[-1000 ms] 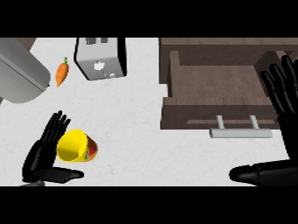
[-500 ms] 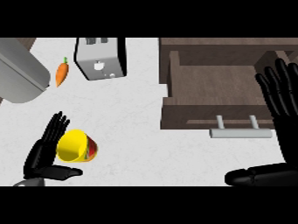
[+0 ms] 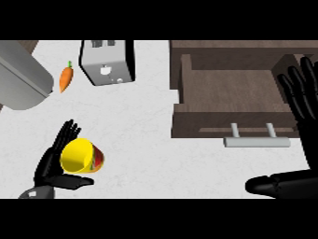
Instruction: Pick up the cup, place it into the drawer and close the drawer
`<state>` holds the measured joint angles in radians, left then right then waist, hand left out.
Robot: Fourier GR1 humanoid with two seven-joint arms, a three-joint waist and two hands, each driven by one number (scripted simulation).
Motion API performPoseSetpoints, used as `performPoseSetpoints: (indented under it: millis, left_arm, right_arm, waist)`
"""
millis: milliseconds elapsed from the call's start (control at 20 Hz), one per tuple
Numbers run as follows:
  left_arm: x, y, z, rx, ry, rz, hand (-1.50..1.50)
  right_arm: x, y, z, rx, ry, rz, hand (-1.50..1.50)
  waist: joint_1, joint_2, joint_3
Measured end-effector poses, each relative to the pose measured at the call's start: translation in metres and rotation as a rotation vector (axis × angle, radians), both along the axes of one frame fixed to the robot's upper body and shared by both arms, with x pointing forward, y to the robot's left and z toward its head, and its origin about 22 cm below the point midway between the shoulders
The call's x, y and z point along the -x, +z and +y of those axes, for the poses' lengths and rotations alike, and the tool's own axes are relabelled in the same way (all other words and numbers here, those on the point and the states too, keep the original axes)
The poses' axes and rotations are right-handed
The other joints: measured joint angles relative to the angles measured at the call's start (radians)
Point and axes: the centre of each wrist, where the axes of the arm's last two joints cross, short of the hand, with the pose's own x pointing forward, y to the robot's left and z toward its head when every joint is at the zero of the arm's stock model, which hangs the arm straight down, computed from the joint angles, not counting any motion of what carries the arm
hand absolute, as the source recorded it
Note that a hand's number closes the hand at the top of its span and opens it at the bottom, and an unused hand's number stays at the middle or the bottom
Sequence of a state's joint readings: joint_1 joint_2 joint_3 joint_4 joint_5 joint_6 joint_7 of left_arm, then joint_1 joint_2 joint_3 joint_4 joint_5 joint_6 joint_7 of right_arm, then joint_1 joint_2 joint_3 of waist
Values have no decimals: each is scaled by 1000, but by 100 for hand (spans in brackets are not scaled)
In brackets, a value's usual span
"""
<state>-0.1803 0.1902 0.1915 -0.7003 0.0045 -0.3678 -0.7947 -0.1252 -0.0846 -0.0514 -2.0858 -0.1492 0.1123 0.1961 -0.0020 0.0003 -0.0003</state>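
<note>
The cup is yellow inside with a red outer wall and stands upright on the white counter, low at the left. My left hand stands right beside it on its left, fingers straight up and thumb stretched out below the cup, not curled round it. The dark wooden drawer is pulled open at the right, its inside bare, with a grey handle on its front. My right hand is raised over the drawer's right side, palm flat, fingers spread, thumb low at the picture's bottom.
A silver toaster stands at the back of the counter with an orange carrot to its left. A large grey rounded body fills the upper left corner. Bare white counter lies between the cup and the drawer.
My right hand has shifted slightly right and a little higher over the drawer. The left hand has shifted slightly right, closer to the cup, and the cup stays as it was.
</note>
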Motion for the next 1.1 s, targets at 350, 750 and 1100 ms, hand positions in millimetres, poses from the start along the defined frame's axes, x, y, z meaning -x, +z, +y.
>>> performPoseSetpoints:
  millis: [350, 750, 1100]
  left_arm:
    - [-8, -5, -6, 46, 1, 18, -150]
    - [-8, -11, -14, 137, -51, 55, -150]
    - [-15, -11, -24, 197, -99, 39, 150]
  right_arm:
    - [3, -7, 4, 2, 9, -2, -150]
    - [5, -3, 4, 1, 7, -3, -150]
    - [4, -5, 0, 1, 4, 8, -150]
  waist:
    - [-2, 0, 0]
    - [-4, 1, -1]
    - [-4, 0, 1]
